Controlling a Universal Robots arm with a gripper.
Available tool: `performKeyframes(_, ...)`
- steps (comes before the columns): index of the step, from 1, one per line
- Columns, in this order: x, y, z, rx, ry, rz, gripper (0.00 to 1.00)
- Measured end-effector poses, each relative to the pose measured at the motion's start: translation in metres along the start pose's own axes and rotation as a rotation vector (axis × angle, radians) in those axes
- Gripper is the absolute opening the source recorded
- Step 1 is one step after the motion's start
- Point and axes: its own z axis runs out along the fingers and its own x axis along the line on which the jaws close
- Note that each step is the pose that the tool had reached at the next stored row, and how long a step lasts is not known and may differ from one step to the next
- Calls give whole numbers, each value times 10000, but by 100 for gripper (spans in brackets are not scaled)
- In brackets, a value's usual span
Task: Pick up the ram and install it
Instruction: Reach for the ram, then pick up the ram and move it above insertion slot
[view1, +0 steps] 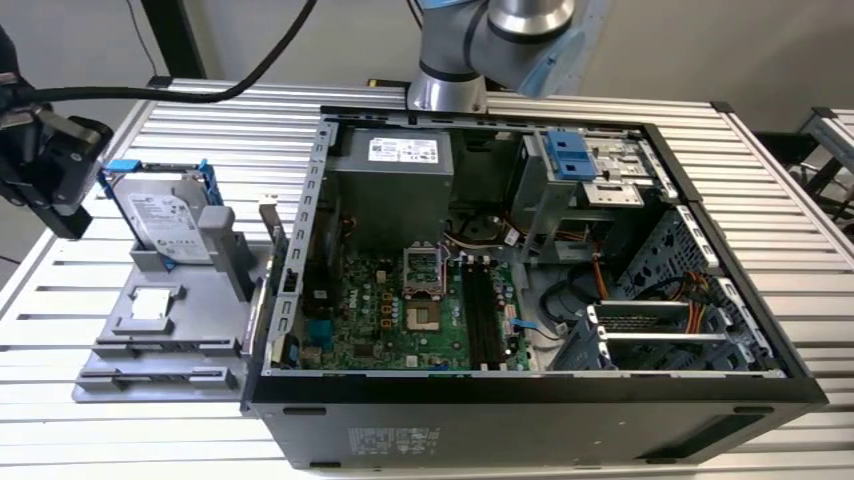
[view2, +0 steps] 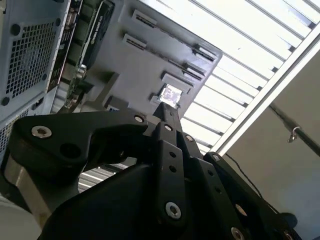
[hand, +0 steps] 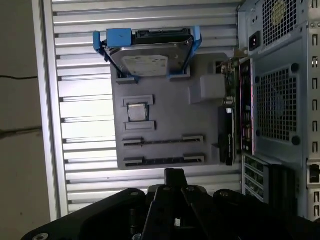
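Standing on its thin edge, the ram appears to be the narrow, upright stick in one of the long grooves at the front of the grey fixture that lies just beside the open computer case. I judge this from its shape, since the exterior view shows it edge-on only. Held upright like this, its flat faces would be free for a pinch from above, which seems to be why the fixture carries it that way. On the same fixture the hard drive leans in its blue frame, and the small square chip lies flat in a shallow pocket. Two long grooves run across the fixture near the chip. Inside the case the motherboard's long black slots face up, unobstructed from above. The gripper hangs over the tabletop at the exterior view's left, past the hard drive and well apart from the ram. Its jaws look brought together with nothing between them. In both wrist views its tip points down toward the fixture, so the work stands at the approach, with the ram untouched.
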Motion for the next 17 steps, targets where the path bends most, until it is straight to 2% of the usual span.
performKeyframes(4, 7, -110, 5, 0, 1, 0, 0)
performKeyframes(8, 30, -119, 4, 0, 4, -59, 0)
performKeyframes(17, 32, -119, 4, -1, 9, -70, 0)
